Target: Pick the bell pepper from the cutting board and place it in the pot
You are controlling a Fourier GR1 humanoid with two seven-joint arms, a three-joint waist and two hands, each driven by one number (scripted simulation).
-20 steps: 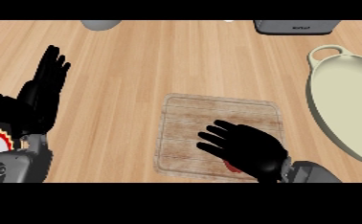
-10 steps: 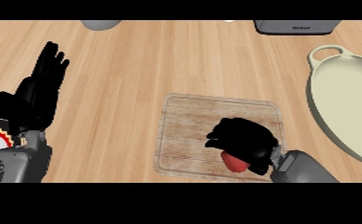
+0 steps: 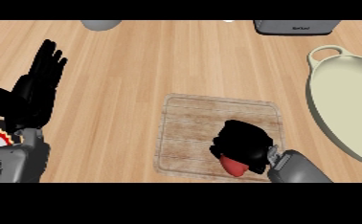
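Observation:
A red bell pepper [image 3: 232,166] shows only as a small patch under my right hand [image 3: 244,141], whose fingers are curled round it. Both are over the near right part of the pale wooden cutting board [image 3: 194,122]; whether the pepper still touches the board I cannot tell. The cream pot [image 3: 339,101], with a loop handle at its far end, lies at the right edge, partly cut off. My left hand [image 3: 37,91] rests open at the left edge, fingers up.
A dark grey appliance [image 3: 293,26] stands at the back right and a grey round object [image 3: 101,24] at the back left. Bare wooden counter [image 3: 176,60] lies between the board and these.
My right hand went from flat and spread over the board to curled round the pepper, and its wrist moved left and slightly away. The left hand drifted slightly away and to the left.

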